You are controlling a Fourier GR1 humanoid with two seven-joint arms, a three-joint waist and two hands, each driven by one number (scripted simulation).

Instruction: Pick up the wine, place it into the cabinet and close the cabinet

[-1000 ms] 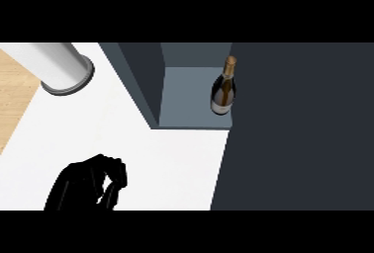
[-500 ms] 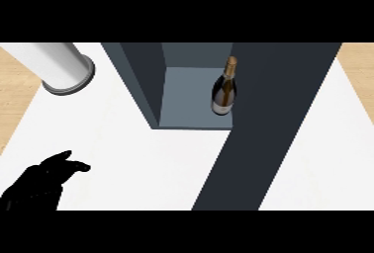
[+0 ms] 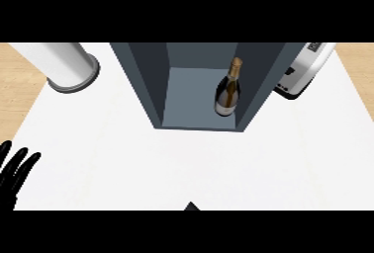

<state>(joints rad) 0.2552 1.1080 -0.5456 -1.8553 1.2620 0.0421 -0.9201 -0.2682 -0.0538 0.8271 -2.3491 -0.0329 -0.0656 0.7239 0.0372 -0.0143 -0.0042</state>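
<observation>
The door has swung clear of the cabinet, wine inside; left hand fingers released.

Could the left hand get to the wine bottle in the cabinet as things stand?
Probably yes. The wine bottle stands in the cabinet, whose front shows no door across it. The left hand rests open at the left edge, bare counter between.

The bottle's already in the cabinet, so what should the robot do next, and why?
Probably find the door and swing it shut: the dark glass wine bottle stands inside the grey-blue cabinet, whose front looks open. The left hand rests open at the left edge.
</observation>
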